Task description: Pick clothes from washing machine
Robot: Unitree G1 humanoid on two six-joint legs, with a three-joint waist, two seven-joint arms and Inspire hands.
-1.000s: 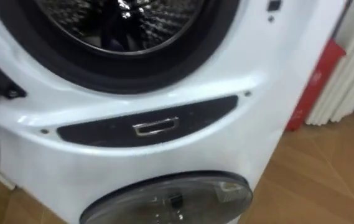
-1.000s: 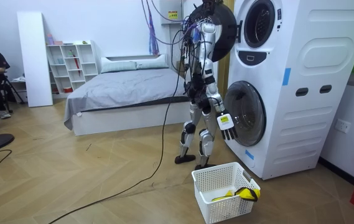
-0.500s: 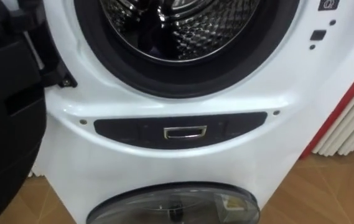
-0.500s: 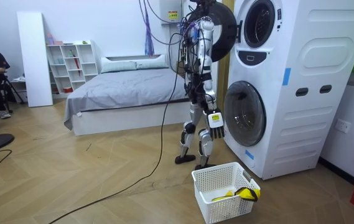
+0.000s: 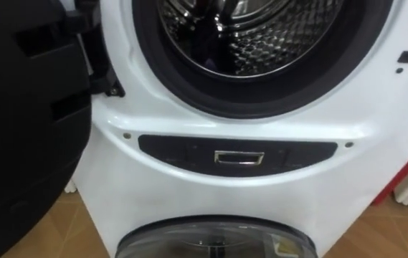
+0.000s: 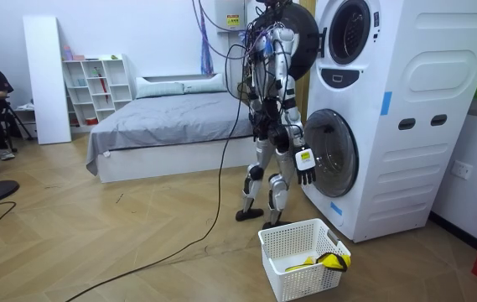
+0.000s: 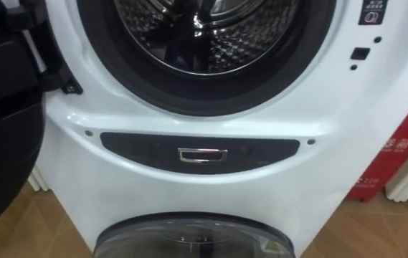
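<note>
- The robot stands close in front of the stacked white washing machine [image 6: 406,117], facing its upper drum [image 5: 261,43]. The black round door [image 5: 24,129] is swung wide open at the robot's left.
- Judged from this, the opening step is done and the reach into the drum has not begun.
- A white basket [image 6: 282,243] sits on the wooden floor just beside the robot's feet, in front of the lower door [image 6: 332,153]. A yellow cloth [image 6: 309,262] with a dark edge already lies in it, so one piece seems to be out.
- What remains inside is hard to tell. The eye views show the shiny dimpled drum wall and a dark shape [image 5: 189,43] low at its left, which may be a garment or part of the drum itself.
- The right hand [image 6: 305,162] hangs low at the robot's side, near the lower door's glass. Its fingers point down, loose and about straight, holding nothing.
- Any clothes left lie well above that hand, behind the dark rubber ring of the upper opening. The dark control strip [image 5: 239,156] sits between the opening and the lower door.
- The next move would likely call for raising an arm over the ring's lip and down into the drum.
</note>
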